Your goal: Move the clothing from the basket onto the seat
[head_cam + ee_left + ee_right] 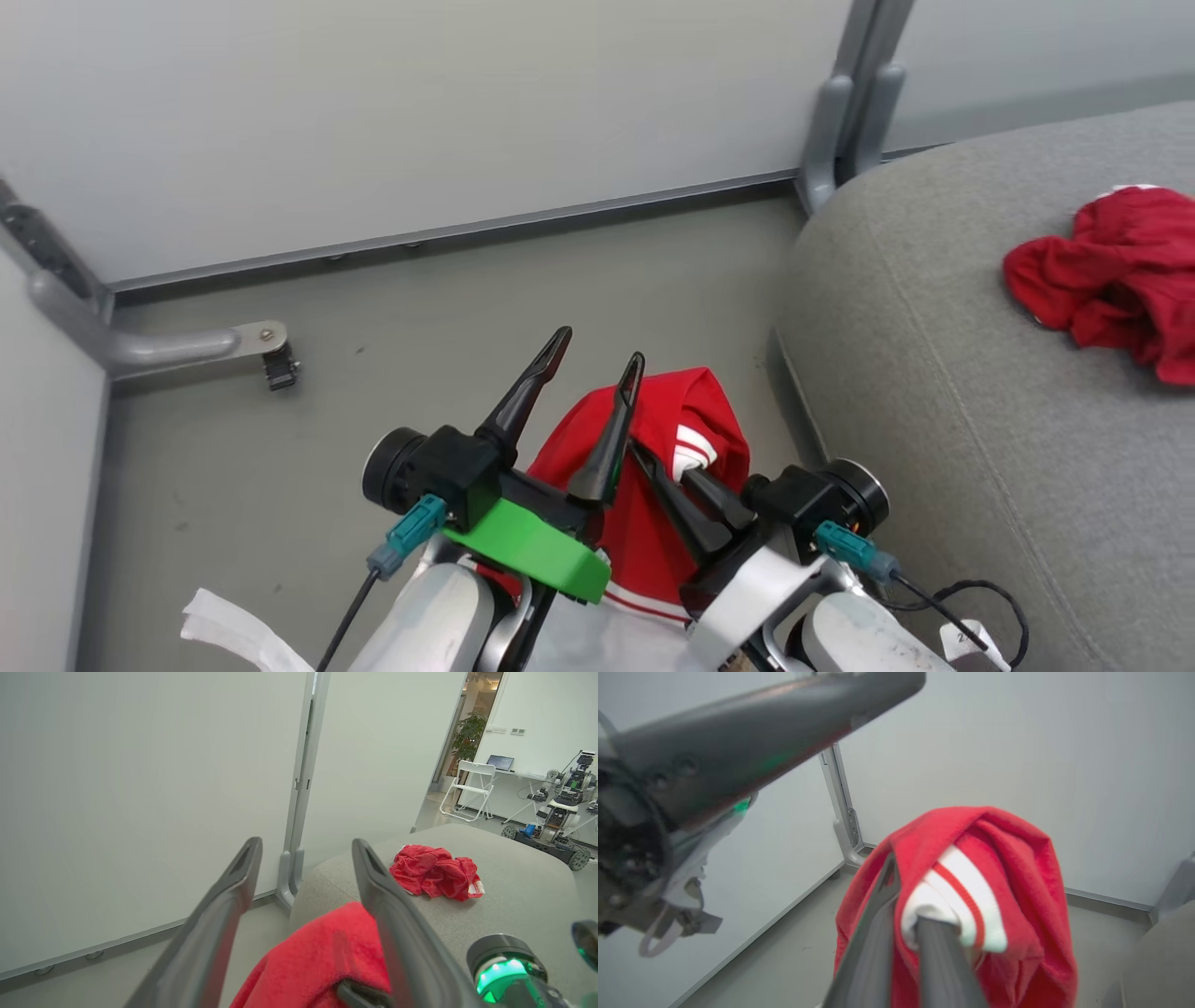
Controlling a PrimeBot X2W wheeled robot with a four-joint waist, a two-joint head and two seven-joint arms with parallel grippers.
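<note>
One red garment (677,411) with white stripes hangs bunched above the floor, and my right gripper (665,462) is shut on its white-striped fold (957,891). My left gripper (599,347) is open just to the garment's left, its fingers (233,891) standing apart with nothing between them. A second red garment (1111,271) lies crumpled on the grey seat (934,392), and the left wrist view shows that garment (434,872) on the seat (514,891) too. The basket is hidden under my arms; a strip of white liner (229,627) pokes out at the bottom left.
Pale partition walls (420,112) close off the back and left, with a metal post (845,112) beside the seat's corner and a bracket foot (266,350) on the grey floor. Beyond the seat stand a white folding chair (472,788) and another robot (556,812).
</note>
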